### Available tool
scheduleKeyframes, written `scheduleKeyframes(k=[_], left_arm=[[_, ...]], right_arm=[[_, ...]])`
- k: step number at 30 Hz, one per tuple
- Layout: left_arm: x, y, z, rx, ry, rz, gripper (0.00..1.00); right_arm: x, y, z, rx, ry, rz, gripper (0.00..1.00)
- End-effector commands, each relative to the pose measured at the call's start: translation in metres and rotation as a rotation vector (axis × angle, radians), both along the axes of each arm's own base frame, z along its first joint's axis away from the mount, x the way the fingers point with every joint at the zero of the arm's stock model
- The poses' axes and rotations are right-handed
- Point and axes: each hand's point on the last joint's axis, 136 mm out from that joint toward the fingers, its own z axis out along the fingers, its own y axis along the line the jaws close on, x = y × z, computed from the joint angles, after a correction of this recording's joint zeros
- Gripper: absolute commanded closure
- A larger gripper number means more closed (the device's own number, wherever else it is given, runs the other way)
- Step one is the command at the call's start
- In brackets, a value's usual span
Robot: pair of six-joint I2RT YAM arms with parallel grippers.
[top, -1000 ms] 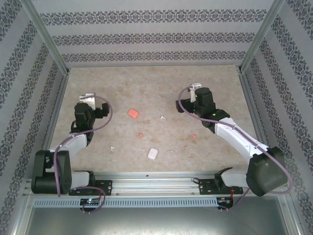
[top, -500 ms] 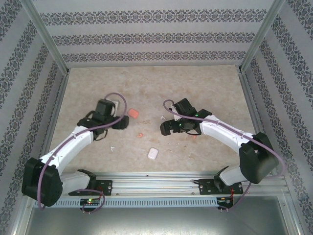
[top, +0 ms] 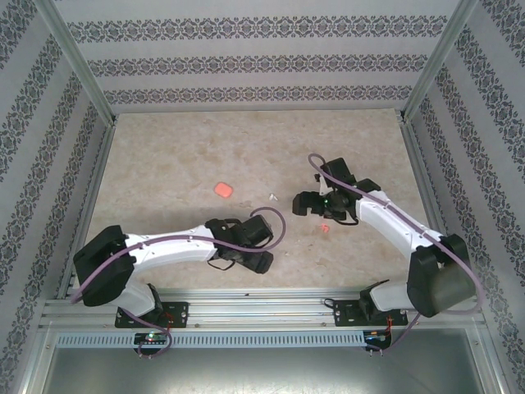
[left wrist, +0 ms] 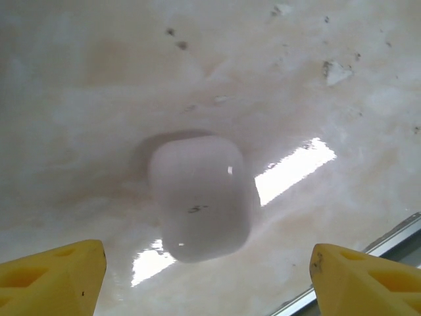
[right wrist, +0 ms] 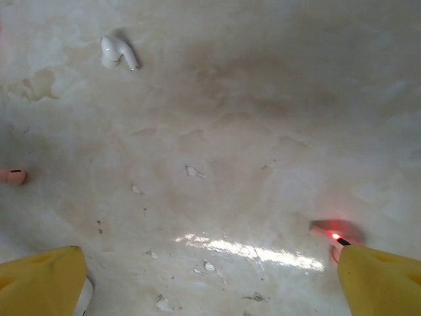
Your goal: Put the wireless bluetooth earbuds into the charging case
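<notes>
The left gripper's (left wrist: 207, 263) fingers stand spread, gripping nothing, either side of the white case (left wrist: 200, 197) by the table's (top: 164, 148) front edge. The right gripper (right wrist: 209, 257) gapes empty above a loose white earbud (right wrist: 117, 54) and coral earbuds (right wrist: 12, 176). The coral case (top: 222, 190) lies well off every edge. No earbud looks inserted yet.

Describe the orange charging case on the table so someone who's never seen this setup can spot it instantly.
From above, take the beige marbled table and look slightly left of its centre. The coral-orange case lies there by itself, a rounded pad far bigger than the tiny white earbud to its right.
</notes>
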Motion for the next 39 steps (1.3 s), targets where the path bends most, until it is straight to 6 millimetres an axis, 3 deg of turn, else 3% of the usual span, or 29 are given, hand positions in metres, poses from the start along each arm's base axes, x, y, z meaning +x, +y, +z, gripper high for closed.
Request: scheduleKeyframes(k=[1,10,17,23,29,39], left_arm=[[-0.002,-0.003,-0.005,0.018,0.018,0.038,0.19],[0.004,-0.013,-0.024,0.042,0.008,-0.008,0.25],[0.006,-0.016,-0.042,0.071,0.006,-0.063,0.39],[0.004,-0.012,-0.039,0.082,-0.019,-0.14,0.52],[0.01,-0.013,-0.01,0.048,-0.142,-0.29,0.57],[0.03,-0.03,0.067,-0.111,-0.422,-0.483,0.62]], right_arm=[[-0.01,-0.011,-0.005,0.011,0.03,-0.048,0.02],[-0.006,-0.009,-0.005,0.047,0.042,-0.064,0.02],[-0.009,-0.005,-0.008,0.066,0.064,-0.054,0.02],[-0.014,0.008,-0.001,0.163,0.09,-0.007,0.05],[-0.019,0.022,0.018,0.34,0.117,0.038,0.15],[-0.051,0.062,0.073,0.618,0.123,0.244,0.21]])
